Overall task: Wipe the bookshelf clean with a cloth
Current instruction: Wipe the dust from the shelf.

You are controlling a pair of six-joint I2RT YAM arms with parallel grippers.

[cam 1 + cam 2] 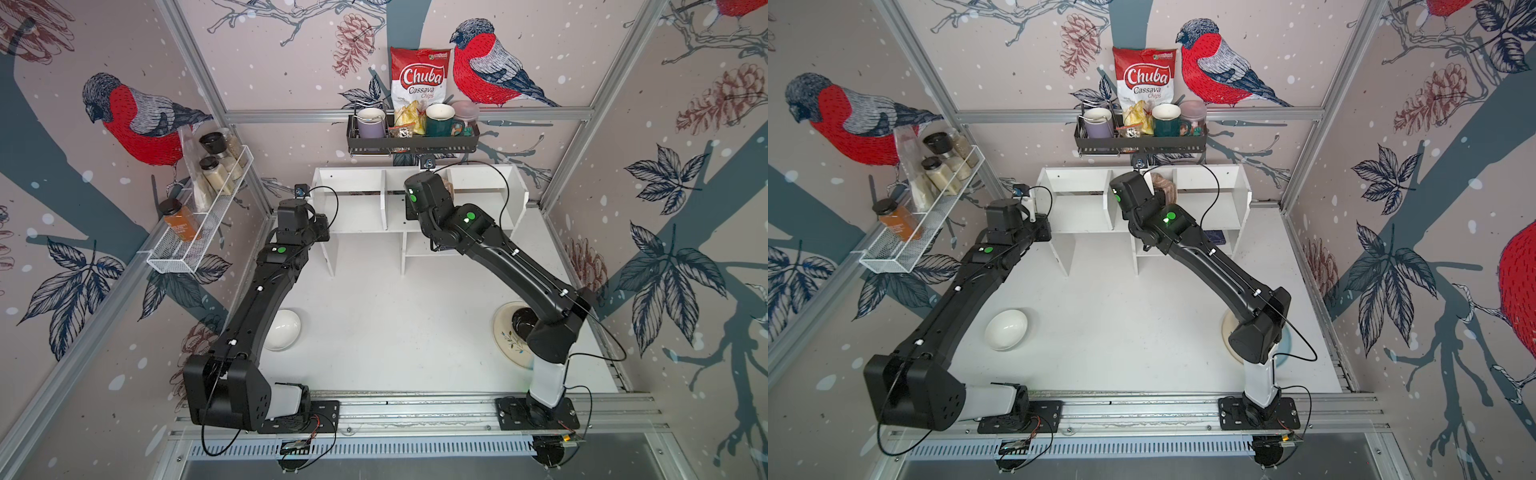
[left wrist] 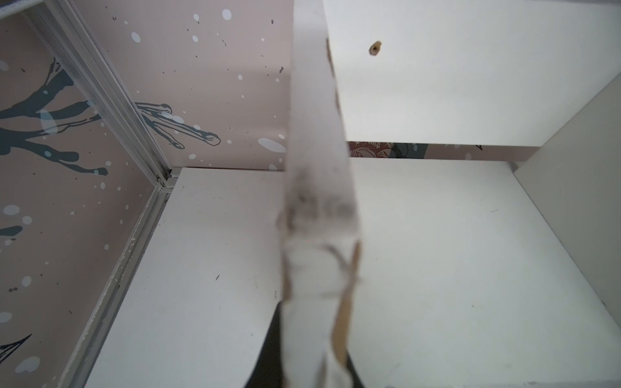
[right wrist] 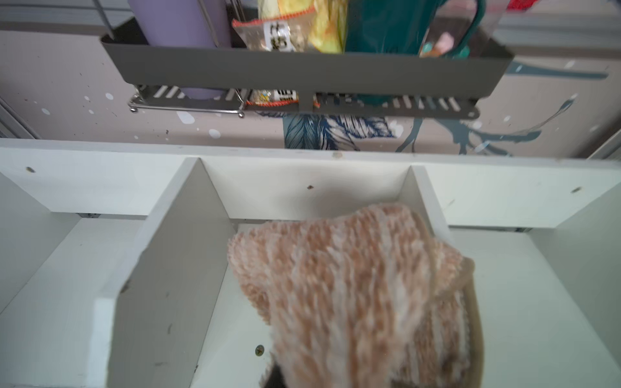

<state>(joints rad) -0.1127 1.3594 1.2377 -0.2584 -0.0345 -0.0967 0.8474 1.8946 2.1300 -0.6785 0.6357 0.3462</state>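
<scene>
Hanging bunched from the right hand [image 3: 336, 369], the cloth [image 3: 353, 285] sat in the mid upper compt. of the bookshelf [image 1: 353, 208], up against that compt.'s right divider. The right hand was closed tight on it, fingers hidden under the pile. The left hand [image 2: 312, 376] was clamped on the bookshelf's left end panel, w/ a dark finger showing on either side of the panel edge.

A black rack [image 1: 411, 143] hung on the rear wall just above the shelf's back edge, carrying a lilac mug [image 1: 371, 122], a chips bag [image 1: 419, 83] and a green mug [image 1: 440, 120]; it sat close over the right wrist. A white mesh rack [image 1: 199, 232] w/ spice jars was on the left wall, near the left arm. A white bowl [image 1: 282, 330] lay on the desk [image 1: 395, 324] beside the left forearm, and a plate [image 1: 509, 336] lay partly under the right elbow.

Dividers walled the cloth on both sides; the compt. was open at top & front. Open desk lay btwn the arms, in front of the shelf.
</scene>
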